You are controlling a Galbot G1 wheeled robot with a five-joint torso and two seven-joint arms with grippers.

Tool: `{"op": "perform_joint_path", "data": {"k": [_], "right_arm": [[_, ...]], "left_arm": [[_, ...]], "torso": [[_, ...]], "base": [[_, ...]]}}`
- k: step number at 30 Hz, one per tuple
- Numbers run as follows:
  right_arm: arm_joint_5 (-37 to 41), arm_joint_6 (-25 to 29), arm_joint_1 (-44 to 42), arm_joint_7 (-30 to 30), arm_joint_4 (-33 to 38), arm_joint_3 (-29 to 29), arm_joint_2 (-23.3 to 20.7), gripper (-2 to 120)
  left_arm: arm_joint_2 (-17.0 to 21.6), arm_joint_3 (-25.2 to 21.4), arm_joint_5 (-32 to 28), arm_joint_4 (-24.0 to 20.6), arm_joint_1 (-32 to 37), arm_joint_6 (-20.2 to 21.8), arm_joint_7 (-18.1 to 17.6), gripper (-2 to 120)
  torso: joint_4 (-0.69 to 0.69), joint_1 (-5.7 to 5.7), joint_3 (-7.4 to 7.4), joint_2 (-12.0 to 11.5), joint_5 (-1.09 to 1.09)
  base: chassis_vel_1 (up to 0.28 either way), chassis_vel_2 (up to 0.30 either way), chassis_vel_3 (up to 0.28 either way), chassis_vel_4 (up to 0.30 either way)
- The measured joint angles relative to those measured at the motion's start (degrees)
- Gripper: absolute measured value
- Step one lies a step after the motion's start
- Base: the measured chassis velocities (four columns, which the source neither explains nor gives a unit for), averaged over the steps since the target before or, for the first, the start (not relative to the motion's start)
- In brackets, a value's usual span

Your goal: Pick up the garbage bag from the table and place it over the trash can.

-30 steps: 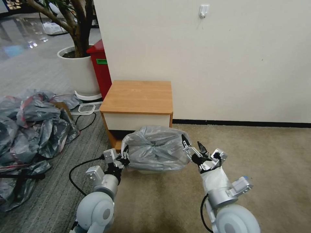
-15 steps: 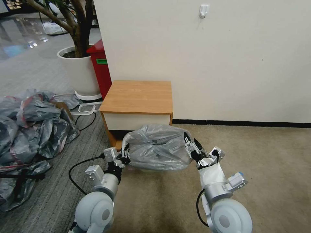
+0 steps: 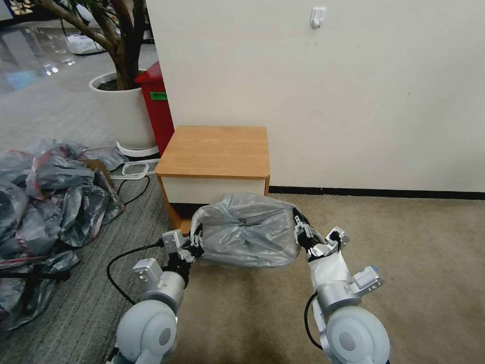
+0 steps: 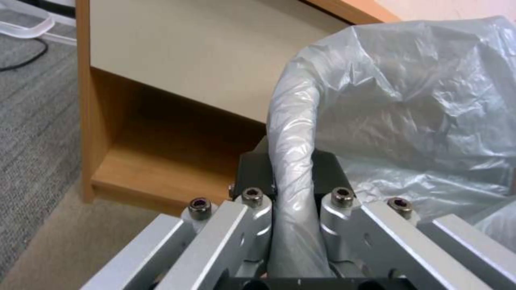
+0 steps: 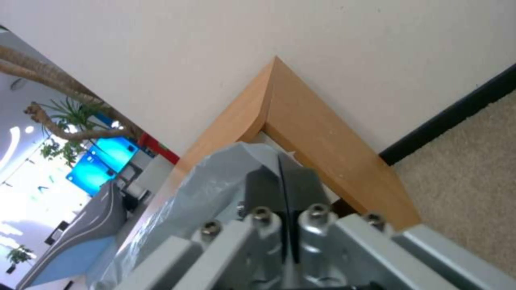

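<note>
Crinkled, translucent grey garbage bag point(image 3: 245, 231) billows before the boxy wooden desk point(image 3: 214, 151); left gripper point(image 4: 293, 177) pinches a twisted fold, right gripper point(image 5: 280, 189) is clamped on its edge.

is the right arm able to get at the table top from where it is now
Probably yes: the right gripper is shut at the bag's right edge, and the table top just behind looks bare, with nothing between.

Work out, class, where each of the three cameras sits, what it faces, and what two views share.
Head: looks forward and down at the garbage bag before the table; both arms show.
Left wrist: behind the left gripper, fingers shut on a twisted strand of bag.
Right wrist: behind the right gripper, facing the wall, fingers shut.
Shared: bag and table appear in all.
</note>
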Motion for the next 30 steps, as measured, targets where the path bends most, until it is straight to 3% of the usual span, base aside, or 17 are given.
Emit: {"op": "perform_joint_path", "data": {"k": [17,30], "right_arm": [[0.77,-4.4,2.39,0.92,-1.68,2.2,-2.58,0],[1.37,-3.9,-2.28,-2.59,-2.15,1.74,-3.77,0]], "left_arm": [[-0.12,-0.52,-0.18,-0.99,0.86,0.0,1.62,7],[-0.5,-2.25,-6.04,-1.55,0.61,1.05,0.6,7]], "torso": [[0.0,0.0,0.0,0.0,0.0],[0.0,0.0,0.0,0.0,0.0]], "base": [[0.0,0.0,0.0,0.0],[0.0,0.0,0.0,0.0]]}}
